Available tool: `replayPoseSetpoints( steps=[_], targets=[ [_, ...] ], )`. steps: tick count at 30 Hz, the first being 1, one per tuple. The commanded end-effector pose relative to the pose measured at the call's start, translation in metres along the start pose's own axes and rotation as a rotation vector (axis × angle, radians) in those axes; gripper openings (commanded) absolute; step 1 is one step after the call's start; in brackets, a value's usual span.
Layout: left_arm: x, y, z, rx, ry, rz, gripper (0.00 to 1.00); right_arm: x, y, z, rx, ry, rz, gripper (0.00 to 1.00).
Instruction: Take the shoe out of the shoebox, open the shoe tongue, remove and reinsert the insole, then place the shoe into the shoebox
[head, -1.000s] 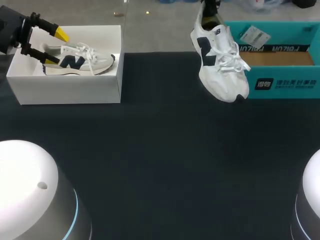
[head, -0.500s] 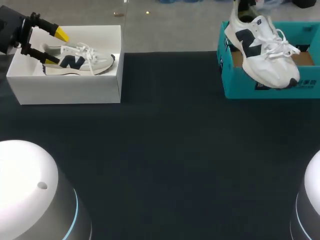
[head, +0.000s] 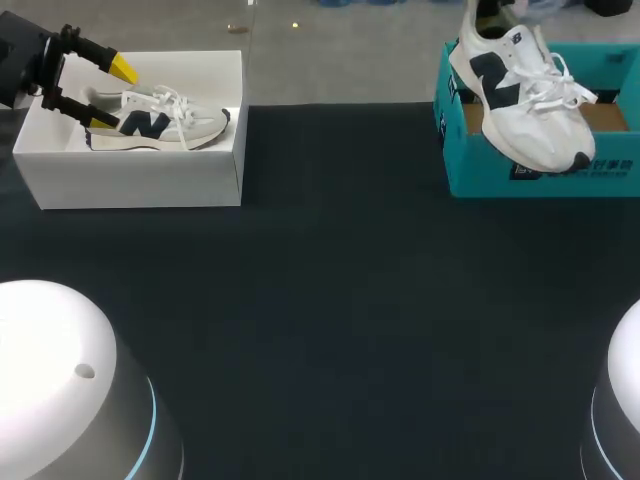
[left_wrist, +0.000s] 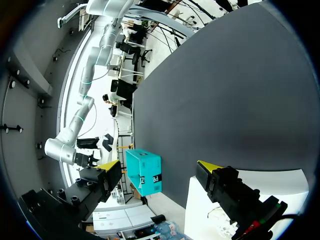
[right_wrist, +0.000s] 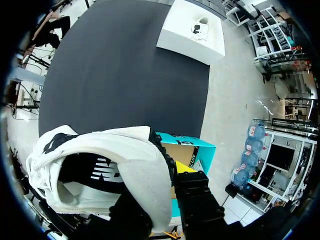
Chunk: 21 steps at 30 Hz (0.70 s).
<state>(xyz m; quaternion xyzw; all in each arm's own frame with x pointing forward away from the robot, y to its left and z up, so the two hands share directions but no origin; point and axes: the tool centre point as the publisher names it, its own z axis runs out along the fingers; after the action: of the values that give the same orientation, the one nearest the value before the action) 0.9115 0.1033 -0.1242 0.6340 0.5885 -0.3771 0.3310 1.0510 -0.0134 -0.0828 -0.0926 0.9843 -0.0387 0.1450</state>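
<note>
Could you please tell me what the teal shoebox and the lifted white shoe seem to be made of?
The teal shoebox looks like cardboard: brown raw interior, matte printed outside. The lifted white shoe seems textile, with navy suede-like patches and woven laces.

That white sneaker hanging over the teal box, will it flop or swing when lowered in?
Probably keeps its shape: the white sneaker hangs toe-down from the right gripper without sagging. Its loose white laces likely dangle and might snag the teal cardboard box rim.
</note>
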Motion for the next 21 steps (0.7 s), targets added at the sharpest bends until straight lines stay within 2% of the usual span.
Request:
replayPoseSetpoints(
  steps=[1,6,13,17,21],
  targets=[
    [0.000,-0.001,0.000,0.000,0.003,0.000,1.00,0.000,0.000,-0.001,0.001,0.002,0.000,0.00],
    [0.000,-0.001,0.000,0.000,0.003,0.000,1.00,-0.018,-0.044,0.010,-0.001,0.005,-0.020,0.00],
    [0.000,-0.001,0.000,0.000,0.003,0.000,1.00,-0.042,-0.110,0.028,0.055,-0.042,0.037,0.00],
    [0.000,-0.001,0.000,0.000,0.003,0.000,1.00,-0.043,-0.142,0.033,0.084,-0.064,0.042,0.00],
    [0.000,-0.001,0.000,0.000,0.003,0.000,1.00,-0.033,-0.171,0.038,0.088,-0.049,-0.013,0.00]
  ],
)
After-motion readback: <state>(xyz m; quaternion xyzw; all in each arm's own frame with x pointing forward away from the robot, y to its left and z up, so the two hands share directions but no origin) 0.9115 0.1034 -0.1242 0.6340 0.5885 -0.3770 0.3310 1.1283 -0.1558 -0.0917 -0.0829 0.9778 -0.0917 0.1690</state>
